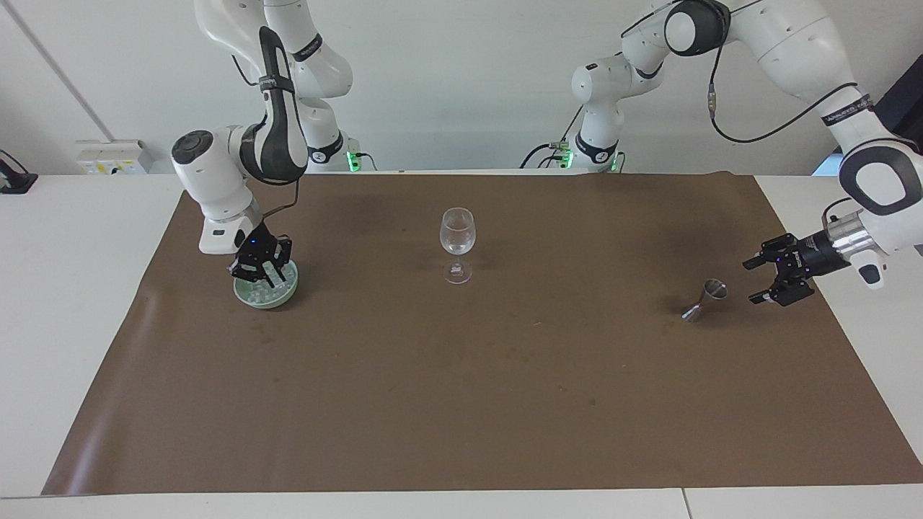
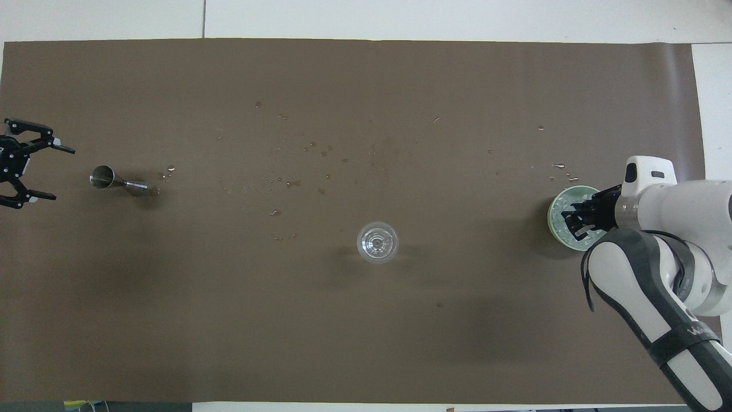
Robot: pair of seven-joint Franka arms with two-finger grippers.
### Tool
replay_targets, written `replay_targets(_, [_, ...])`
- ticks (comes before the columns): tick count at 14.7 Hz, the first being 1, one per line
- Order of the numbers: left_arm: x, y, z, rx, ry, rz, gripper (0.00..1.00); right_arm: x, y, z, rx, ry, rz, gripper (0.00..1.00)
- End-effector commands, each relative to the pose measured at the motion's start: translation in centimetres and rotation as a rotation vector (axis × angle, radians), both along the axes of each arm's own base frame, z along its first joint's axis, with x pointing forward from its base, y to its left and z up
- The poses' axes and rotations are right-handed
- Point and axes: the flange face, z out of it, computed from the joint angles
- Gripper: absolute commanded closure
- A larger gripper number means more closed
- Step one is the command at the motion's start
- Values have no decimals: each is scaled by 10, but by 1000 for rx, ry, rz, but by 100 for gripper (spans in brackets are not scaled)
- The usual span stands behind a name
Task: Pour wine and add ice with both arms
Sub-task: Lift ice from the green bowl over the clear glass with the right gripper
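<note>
Right pincer (image 1: 268, 276) down in bowl (image 1: 265, 293) of ice (image 2: 572, 201), fingertips together. Left pincer (image 1: 756, 280) spread apart beside upright jigger (image 1: 705, 298), wine glass (image 1: 457, 244) well apart.

Left hand: small black two-finger hand (image 1: 770, 280) (image 2: 39, 171) at a silver wrist, at 3 o'clock in the facing view, fingers spread wide.
Right hand: black hand (image 1: 261, 272) (image 2: 572, 220), at 9 o'clock, fingertips closed, pointing down.

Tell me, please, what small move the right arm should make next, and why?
Probably lift straight up: the right gripper, jaws shut, is down in the green bowl of ice, while the wine glass stands apart. The left gripper waits open near the jigger.
</note>
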Motion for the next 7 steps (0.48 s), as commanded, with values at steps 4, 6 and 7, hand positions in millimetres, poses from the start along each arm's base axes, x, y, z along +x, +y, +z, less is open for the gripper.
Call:
replay_targets(4, [-15,-105,89,168,-140,-438,0,19,38,107,64,78,-157,94])
replay_targets(6, [-19,-111,100,167,-176,-503,0,21,86,163,75,98,-257,94])
replay_targets(7, [-19,-110,103,169,-196,-558,0,21,117,188,78,105,-311,94])
